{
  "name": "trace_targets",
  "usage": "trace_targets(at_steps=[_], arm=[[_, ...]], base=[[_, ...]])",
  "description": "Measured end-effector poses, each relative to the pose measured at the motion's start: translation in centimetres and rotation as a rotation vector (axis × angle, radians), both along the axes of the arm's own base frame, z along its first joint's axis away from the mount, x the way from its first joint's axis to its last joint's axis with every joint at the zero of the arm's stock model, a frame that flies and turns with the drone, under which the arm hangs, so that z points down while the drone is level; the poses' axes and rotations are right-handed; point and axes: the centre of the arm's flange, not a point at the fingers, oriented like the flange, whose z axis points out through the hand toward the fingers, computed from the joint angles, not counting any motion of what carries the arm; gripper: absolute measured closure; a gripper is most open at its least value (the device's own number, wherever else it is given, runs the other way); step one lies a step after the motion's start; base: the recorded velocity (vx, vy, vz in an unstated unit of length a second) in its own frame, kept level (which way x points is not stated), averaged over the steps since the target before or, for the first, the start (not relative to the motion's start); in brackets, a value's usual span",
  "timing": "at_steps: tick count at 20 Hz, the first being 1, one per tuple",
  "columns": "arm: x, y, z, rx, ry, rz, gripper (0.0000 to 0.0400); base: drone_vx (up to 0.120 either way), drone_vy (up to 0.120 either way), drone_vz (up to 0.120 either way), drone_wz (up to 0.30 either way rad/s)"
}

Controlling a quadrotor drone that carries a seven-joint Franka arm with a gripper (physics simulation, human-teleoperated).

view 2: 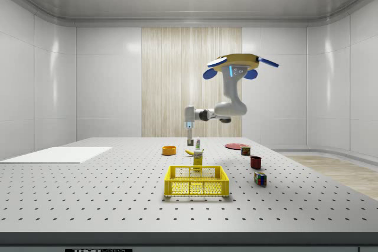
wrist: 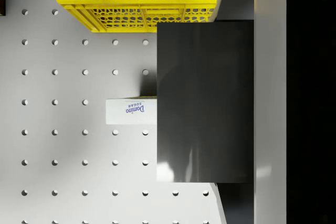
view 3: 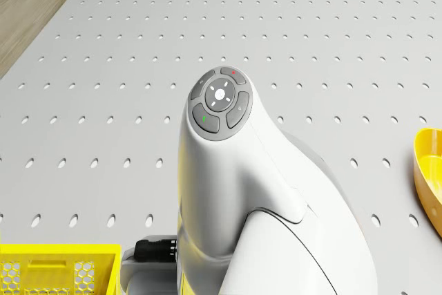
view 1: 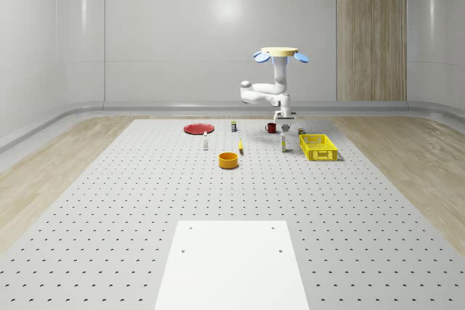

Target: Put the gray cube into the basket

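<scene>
The gray cube (wrist: pixel 205 100) is off the surface (view 1: pixel 145 201) and sits clamped in the tool (wrist: pixel 210 103), a pale finger (wrist: pixel 269 98) pressed flat against one side of it; so the pickup looks done, and the carry and the release remain. The drone (view 1: pixel 281 53) hovers over the far part of the surface, left of the yellow basket (view 1: pixel 318 147) in the whole-scene view. From the wrist the basket's near wall lies just beyond the cube's edge, not yet under it; a Domino sugar box (wrist: pixel 131 111) stands below.
</scene>
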Motion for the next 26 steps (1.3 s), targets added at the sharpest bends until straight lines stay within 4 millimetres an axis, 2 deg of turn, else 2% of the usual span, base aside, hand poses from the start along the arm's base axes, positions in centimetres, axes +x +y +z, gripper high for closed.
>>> trace_targets(at_steps=[2,8,21,26], arm=[[0.00,0.00,0.00,0.000,0.000,0.000,0.0150],[0.00,0.00,0.00,0.000,0.000,0.000,0.0150],[0.00,0.00,0.00,0.000,0.000,0.000,0.0150],[0.00,0.00,0.00,0.000,0.000,0.000,0.0150]], base=[[0.100,0.000,0.000,0.000],[0.000,-0.107,0.000,0.000],[0.000,0.117,0.000,0.000],[0.000,0.120,-0.064,0.000]])
